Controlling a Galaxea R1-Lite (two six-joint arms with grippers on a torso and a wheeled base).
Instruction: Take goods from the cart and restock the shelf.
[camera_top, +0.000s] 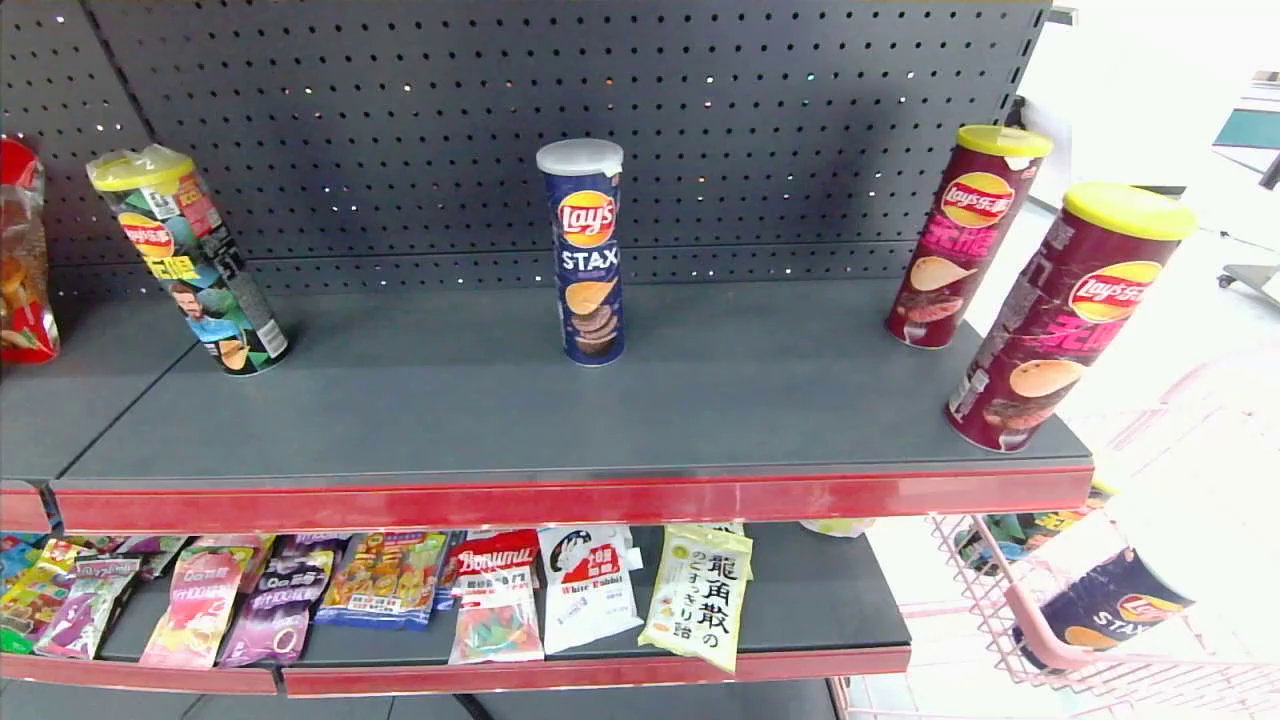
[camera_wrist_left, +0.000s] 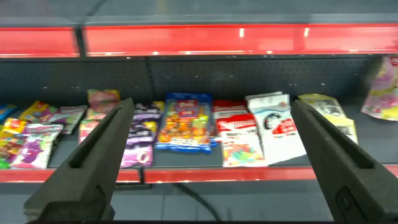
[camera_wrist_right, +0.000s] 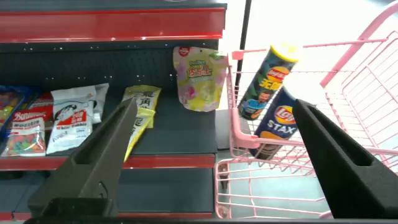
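Chip cans, one blue, leaned inside the pink cart beside the shelf. Left claw and right claw gaped empty. A careless placement could topple the maroon can near the shelf's front corner.

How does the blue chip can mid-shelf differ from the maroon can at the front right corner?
The blue can has a pale grey lid; the maroon can has a yellow one. The blue can stands mid-shelf, set back; the maroon can stands at the front edge. Both stand on their bases on the upper shelf.
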